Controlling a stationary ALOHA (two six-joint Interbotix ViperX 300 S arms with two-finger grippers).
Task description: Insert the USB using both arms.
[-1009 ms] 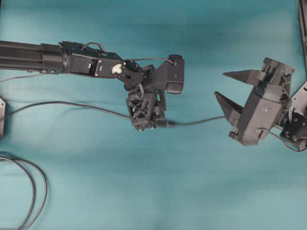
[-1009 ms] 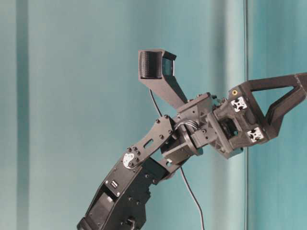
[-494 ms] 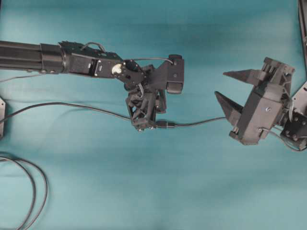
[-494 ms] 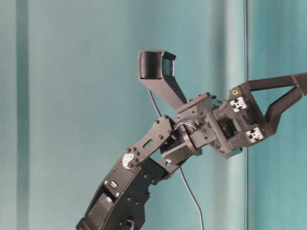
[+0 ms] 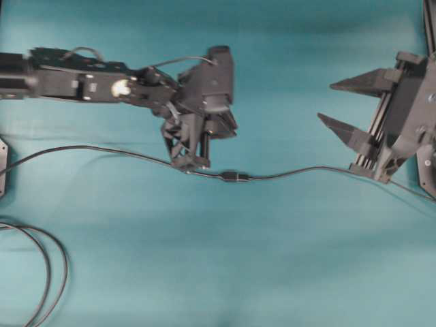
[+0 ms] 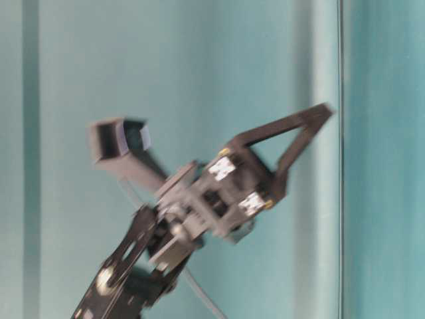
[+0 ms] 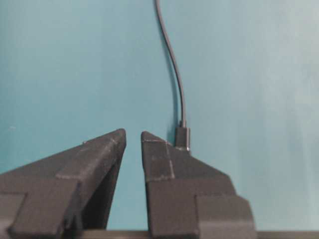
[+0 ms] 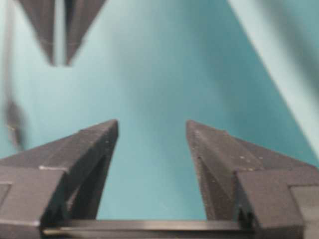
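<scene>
At the far left of the overhead view, a looped grey cable (image 5: pixel 48 272) is seen curving on the teal-covered desk (image 5: pixel 225 272), near the lower left corner. Above it, a thin dark grey cable (image 5: pixel 88 148) is laid across the desk from the left edge toward the middle.

The black left robot arm (image 5: pixel 75 75), built of skeletal printed parts, is stretched in from the upper left, and the left gripper (image 5: pixel 185 162) is pointed down toward the thin cable, its tip just beside or over the line; whether it touches cannot be told from overhead. In the left wrist view its two pointed triangular fingers (image 7: pixel 94 159) are seen parted by a narrow gap, with nothing between them.

Just right of that gripper, at the middle of the desk, the small dark joint of the cable (image 5: pixel 236 176) is found lying flat, free of both grippers. The USB itself, with its silvery tip, cannot be made out apart from this joint; in the left wrist view a dark plug end (image 7: pixel 182 137) is seen just beside the right-hand fingertip, with the cable running away from it.

From the joint, the line is continued rightward to the black right robot arm (image 5: pixel 415 109). The right gripper (image 5: pixel 328 102) is held spread wide and empty, well apart from the joint.
</scene>
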